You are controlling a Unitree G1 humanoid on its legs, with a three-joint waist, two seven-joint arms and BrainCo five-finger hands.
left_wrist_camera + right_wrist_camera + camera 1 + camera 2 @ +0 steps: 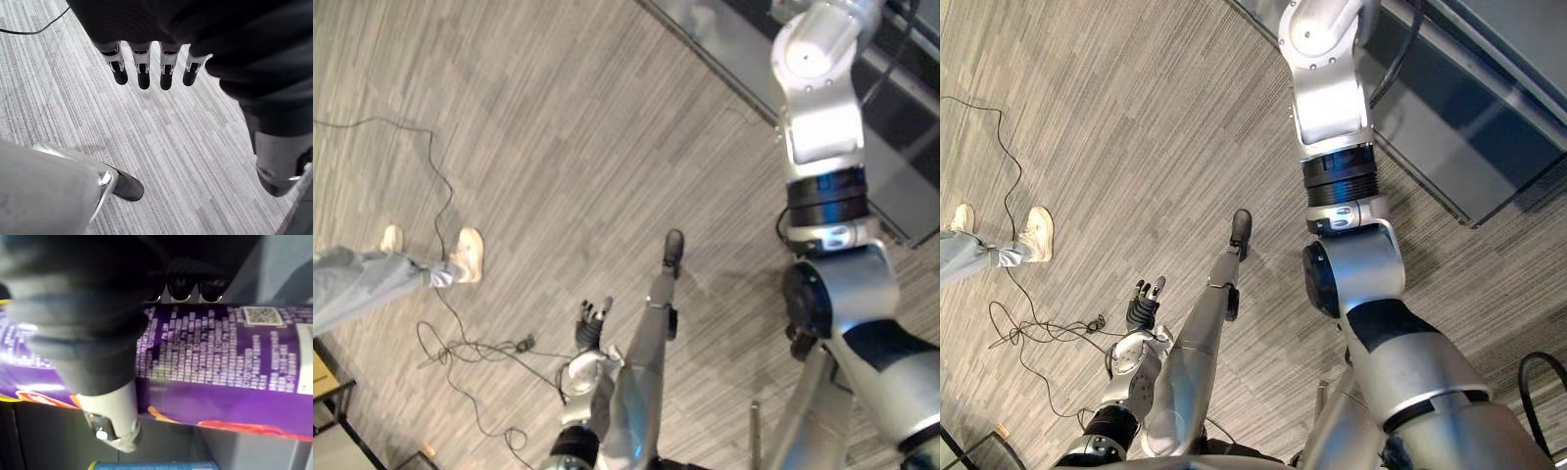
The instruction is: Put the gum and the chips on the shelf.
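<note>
Hanging in the lower middle of the left eye view, the left hand (592,323) has its fingers loosely straight above the grey striped carpet floor (558,127) and carries nothing. At the left edge a person's pale grey trouser leg (357,279) ends in white shoes (467,255). The right arm climbs from the lower right to the upper right corner, where a dark unit with a pale frame (906,171) runs slantwise. In the right eye view the same left hand sits at the lower left, with the shoes at the left edge, the right arm rising through the middle to the top edge, and the dark unit across the upper right. In the left wrist view the dark-tipped fingers (143,78) point straight down in a row at the top, the thumb (281,161) stands apart at the right, and bare carpet lies between them. In the right wrist view the right hand (105,401) is clamped on the purple cylindrical chips can (220,362), which lies crosswise through the frame, fingertips curled over its far side and thumb pressed on its near side. Grey shelf panels (254,450) show behind the can, and a blue-edged item (151,464), too cut off to tell, sits at the bottom edge.
</note>
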